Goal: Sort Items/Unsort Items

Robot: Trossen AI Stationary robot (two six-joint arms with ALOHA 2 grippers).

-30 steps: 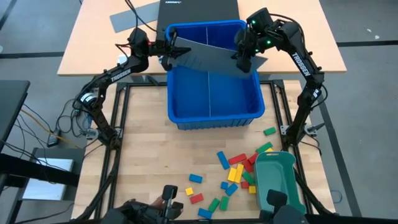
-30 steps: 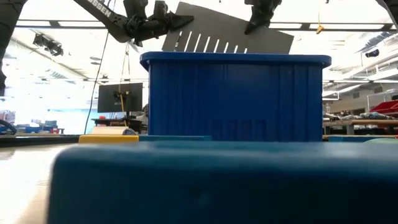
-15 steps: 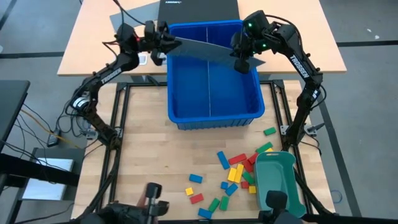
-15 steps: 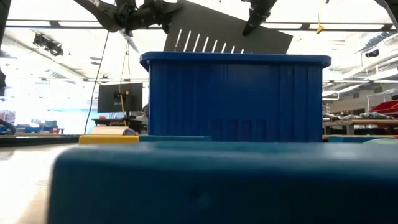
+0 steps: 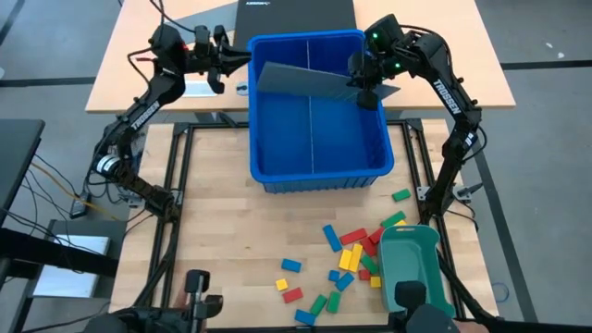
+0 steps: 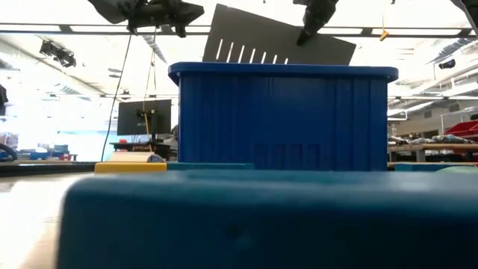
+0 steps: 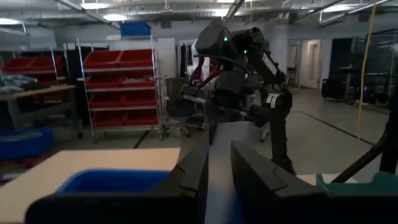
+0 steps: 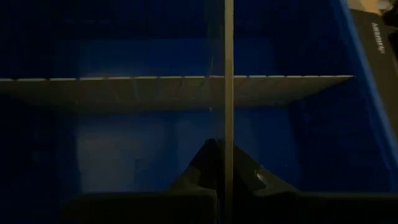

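The right hand [image 5: 364, 86] is clenched on the grey divider [image 5: 305, 81] over the bin [image 5: 319, 157]; left hand [image 5: 231, 63] released; blocks [image 5: 347, 259] lie toward 6 o'clock, nearer the right arm.

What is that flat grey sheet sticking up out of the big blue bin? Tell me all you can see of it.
The flat grey slotted sheet is a thin, stiff-looking panel with a row of narrow slits along its lower edge. It hangs tilted over the blue plastic bin, near the bin's far side. The right gripper pinches its right end; the left gripper is clear of it.
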